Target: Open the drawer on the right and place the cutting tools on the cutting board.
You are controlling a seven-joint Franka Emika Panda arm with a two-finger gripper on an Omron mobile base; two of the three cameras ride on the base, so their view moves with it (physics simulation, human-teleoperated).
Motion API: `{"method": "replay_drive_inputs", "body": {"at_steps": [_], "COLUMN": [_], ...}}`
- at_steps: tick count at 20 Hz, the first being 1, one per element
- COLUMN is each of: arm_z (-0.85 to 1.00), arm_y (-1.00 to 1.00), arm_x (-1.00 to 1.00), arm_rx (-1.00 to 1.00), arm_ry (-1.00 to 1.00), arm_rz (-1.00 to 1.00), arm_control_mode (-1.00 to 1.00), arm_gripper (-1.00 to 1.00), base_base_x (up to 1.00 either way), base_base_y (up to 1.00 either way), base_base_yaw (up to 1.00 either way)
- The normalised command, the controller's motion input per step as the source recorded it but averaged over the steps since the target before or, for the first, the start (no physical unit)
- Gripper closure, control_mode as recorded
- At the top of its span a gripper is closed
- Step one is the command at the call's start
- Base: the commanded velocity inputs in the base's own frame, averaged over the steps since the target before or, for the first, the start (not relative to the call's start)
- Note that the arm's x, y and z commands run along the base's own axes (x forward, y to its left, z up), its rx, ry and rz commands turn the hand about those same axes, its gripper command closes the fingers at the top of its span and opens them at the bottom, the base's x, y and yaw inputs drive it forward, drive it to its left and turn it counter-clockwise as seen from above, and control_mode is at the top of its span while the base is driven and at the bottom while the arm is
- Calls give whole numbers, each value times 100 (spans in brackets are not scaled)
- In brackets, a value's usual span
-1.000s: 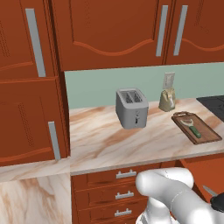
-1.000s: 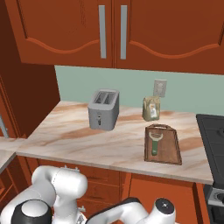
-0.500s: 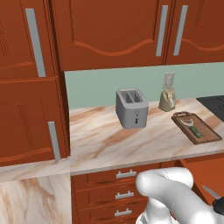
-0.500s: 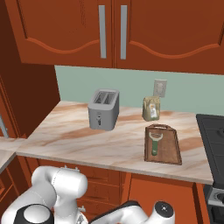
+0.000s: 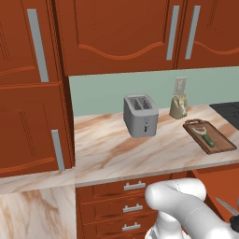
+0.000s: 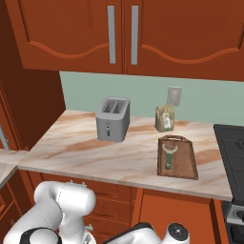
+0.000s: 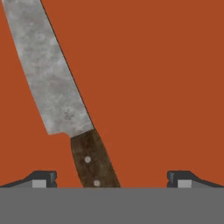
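Hand (image 7: 112, 177) spread wide, nothing held; its two tips sit at the lower left and lower right of the hand view. The knife (image 7: 61, 100) lies flat on the reddish-brown floor of the drawer (image 7: 166, 78), blade running to the upper left, dark riveted handle at lower centre, between the tips but nearer the left one. Peeler (image 6: 168, 153) already rests on the cutting board (image 6: 189, 164), right of centre on the bench (image 6: 86, 152), with the grey toaster (image 6: 113, 119) to its left. Judgement: knife is stiff, light, thin and low-lying; the smooth blade looks slippery and sharp-edged, so take hold across the wooden handle, near the rivets, centring first.
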Motion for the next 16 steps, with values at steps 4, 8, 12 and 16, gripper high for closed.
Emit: {"method": "replay_drive_inputs", "body": {"at_steps": [4,8,12,16], "arm_z": [-20,-20,-13,-8], "arm_y": [-1,-2,-3,0], "arm_x": [0,0,0,0], "arm_rx": [0,0,0,0], "arm_ry": [0,0,0,1], "arm_rz": [0,0,0,0], "arm_control_mode": [-100,-100,-100,-100], "arm_gripper": [-100,-100,-100,100], "base_base_x": [0,0,0,0], "base_base_y": [0,0,0,0], "base_base_yaw": [0,0,0,0]}}
